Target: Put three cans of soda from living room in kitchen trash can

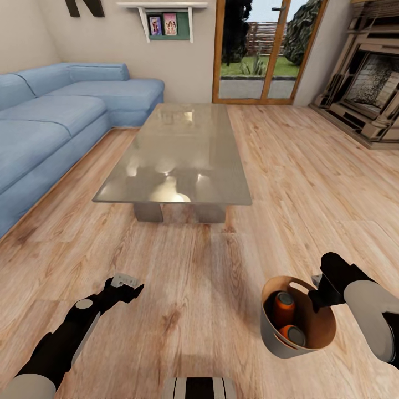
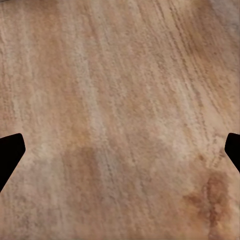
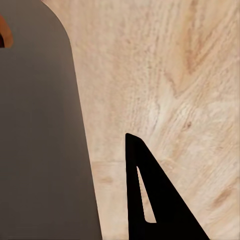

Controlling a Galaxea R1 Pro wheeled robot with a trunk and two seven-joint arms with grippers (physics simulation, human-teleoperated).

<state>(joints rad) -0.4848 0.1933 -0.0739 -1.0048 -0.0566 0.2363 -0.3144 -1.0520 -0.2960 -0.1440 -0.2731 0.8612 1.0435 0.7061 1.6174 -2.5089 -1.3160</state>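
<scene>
standing ahead in the head view is the glass-topped low table (image 1: 174,152), its long side running away toward the glazed patio door (image 1: 266,50), with the blue corner sofa (image 1: 61,119) along its left and a stone fireplace (image 1: 368,88) at far right. a white wall shelf (image 1: 166,19) with pictures hangs above the sofa's end, beside a dark letter n (image 1: 83,6). light wood plank floor (image 1: 194,288) lies open between the robot and the table — nothing stands on it there.

the trash can (image 1: 277,338) is low at the right, hanging at the right gripper (image 1: 321,292), which pinches the bin's rim on the right side; in the right wrist view its grey wall (image 3: 40,140) sits against one dark finger (image 3: 150,200). the bin is tipped a little, mouth up and toward the table. inside, two orange soda cans (image 1: 284,307) lean with grey tops upward — a third cannot be made out.

the left gripper (image 1: 126,284) hovers over bare floor, its fingertips (image 2: 10,152) spread wide and holding nothing.
</scene>
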